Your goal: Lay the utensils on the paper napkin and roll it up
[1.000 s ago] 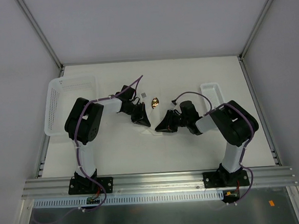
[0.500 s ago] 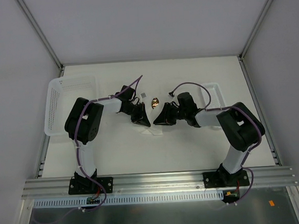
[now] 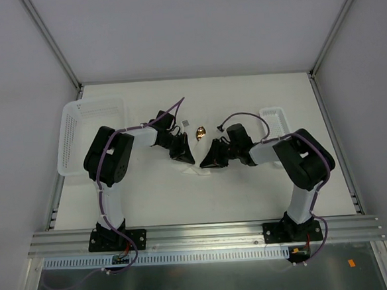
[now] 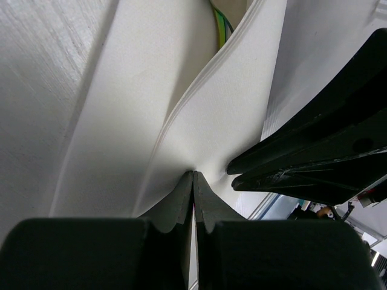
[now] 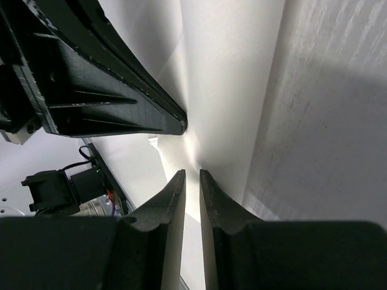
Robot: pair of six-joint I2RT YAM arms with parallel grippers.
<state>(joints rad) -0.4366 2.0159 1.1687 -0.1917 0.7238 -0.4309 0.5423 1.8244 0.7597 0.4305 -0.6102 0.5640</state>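
The paper napkin (image 3: pixel 199 172) lies mid-table, its edge lifted between my two grippers. In the left wrist view the napkin (image 4: pixel 199 115) rises in layered folds from my left gripper (image 4: pixel 193 173), which is shut on it. My right gripper (image 5: pixel 192 172) meets the napkin (image 5: pixel 230 78) from the other side. Its jaws stand a narrow gap apart, and nothing between them can be made out. From above, the left gripper (image 3: pixel 185 156) and right gripper (image 3: pixel 210 161) nearly face each other. The spoon's gold bowl (image 3: pixel 200 132) lies just behind them. The fork is hidden.
A large white perforated basket (image 3: pixel 73 127) stands at the left edge of the table. A smaller one (image 3: pixel 273 121) sits behind the right arm. The aluminium rail (image 3: pixel 206 232) with both arm bases runs along the near edge.
My right gripper swung up towards the spoon, then came back down a little beside the napkin. Its jaws widened briefly and narrowed again. The left arm has stayed still.
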